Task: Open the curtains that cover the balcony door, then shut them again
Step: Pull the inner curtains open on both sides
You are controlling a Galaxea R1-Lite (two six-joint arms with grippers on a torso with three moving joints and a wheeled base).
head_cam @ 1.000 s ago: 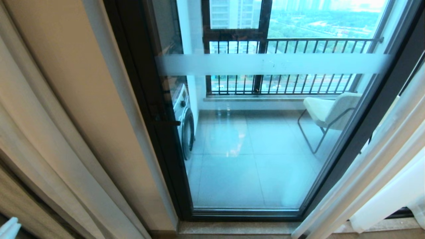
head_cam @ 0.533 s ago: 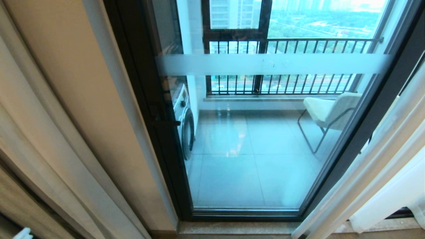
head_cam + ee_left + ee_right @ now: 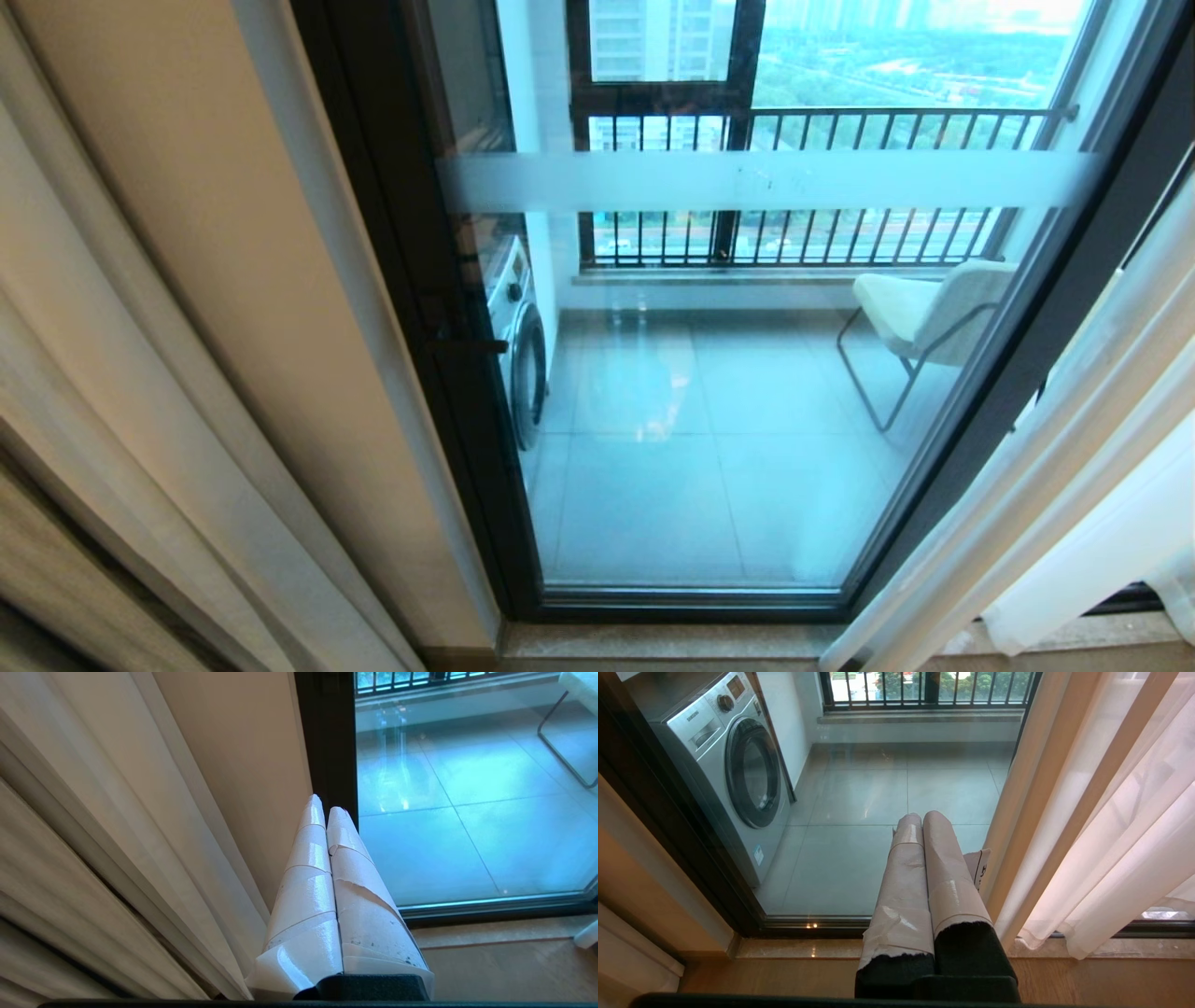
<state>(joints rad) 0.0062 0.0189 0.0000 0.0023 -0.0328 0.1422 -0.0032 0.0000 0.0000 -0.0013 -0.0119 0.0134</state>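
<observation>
Hanging curtains (image 3: 140, 392), folds seemingly vertical.

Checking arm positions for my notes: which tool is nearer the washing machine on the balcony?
Right, apparently. The right tool, shut, faces the glass with the washing machine just behind it. The left tool, shut, sits by the left curtain, no machine in its view.

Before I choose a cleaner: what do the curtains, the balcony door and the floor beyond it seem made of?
The curtains look like sheer white woven fabric: light glows through the soft folds. The balcony door appears to be clear glass, with a frosted band, in a dark, probably metal frame. The balcony floor looks like glossy grey tile: grout lines and reflections show.
</observation>
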